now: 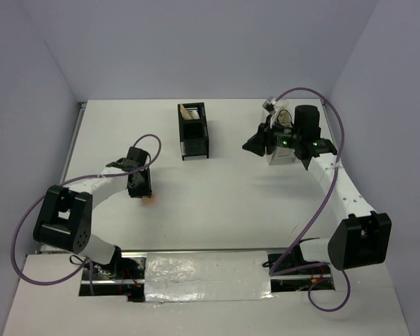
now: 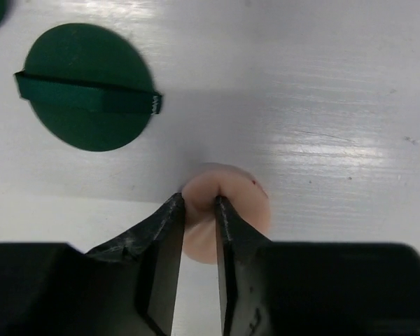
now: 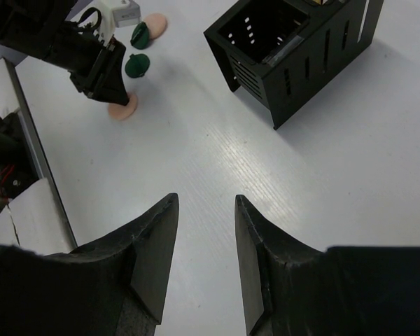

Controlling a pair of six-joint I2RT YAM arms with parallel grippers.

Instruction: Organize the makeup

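While bent low over the table (image 1: 224, 189), goes to pinch the peach round puff (image 2: 246, 204) with the left gripper (image 2: 199, 206), jaws closing on its raised middle fold, a finger at each side. Puff flat on the surface in the near-left part, apart from the left edge rail (image 1: 74, 140) and set back from the near edge.

Just beyond the puff, not touching it: dark green round compact (image 2: 87, 87), a dark band across its face. Farther off in the right wrist view, a second green disc (image 3: 140, 33) and a second peach puff (image 3: 155, 24), close together.

Bare white surface to the right of the nearer puff, running across to the black slotted organizer box (image 1: 193, 131), upright near the far middle.

Holds the right gripper (image 3: 206, 210) high above the table, jaws apart with nothing between them, just beside the white grid-sided organizer box (image 1: 281, 157) at the far right. Wide bare surface beneath that gripper, between the black box and the near edge.
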